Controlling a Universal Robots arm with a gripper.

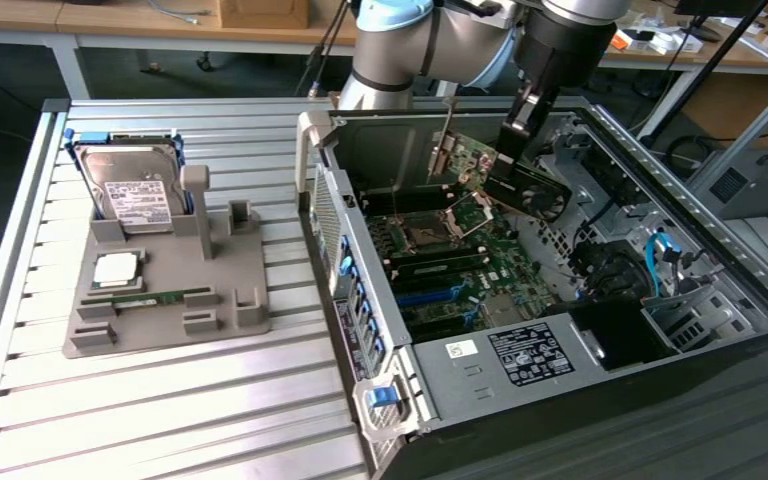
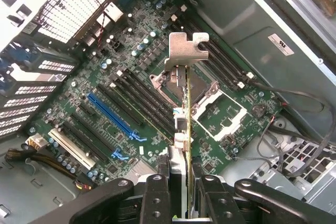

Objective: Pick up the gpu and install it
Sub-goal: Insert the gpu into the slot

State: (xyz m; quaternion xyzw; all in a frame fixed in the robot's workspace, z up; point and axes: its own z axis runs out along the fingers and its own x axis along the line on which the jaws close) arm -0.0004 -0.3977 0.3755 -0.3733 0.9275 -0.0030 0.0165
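Gripper: the gripper (image 2: 181,184) is clamped on the gpu (image 2: 187,103), with its black fingers (image 2: 157,198) pinching the card near its middle.
Gpu: it is carried edge-on inside the computer case (image 1: 684,215), above the motherboard (image 2: 121,93) and not touching it. Its silver bracket (image 2: 186,51) is at one end, away from the fingers.
Step in hand: I judge this to be the carry toward a slot, with the card not yet seated.
Doing it well: the card's edge probably needs to run parallel to the long blue slot (image 2: 113,115) in the case. The bracket should face the case's slotted rear wall, and the descent should be straight, without twist.
Hazards: loose black cables (image 2: 294,145) lie at one side of the case, and the open processor socket (image 2: 210,100) is directly beneath the card.
Beside the case: on the exterior view's left, a grey holder (image 1: 231,310) carries a hard drive (image 1: 137,195) and a RAM stick (image 1: 157,297).
Surface: the case and the holder rest on a ribbed metal table (image 1: 157,420).
Room: workbenches (image 1: 117,25) stand beyond the case.
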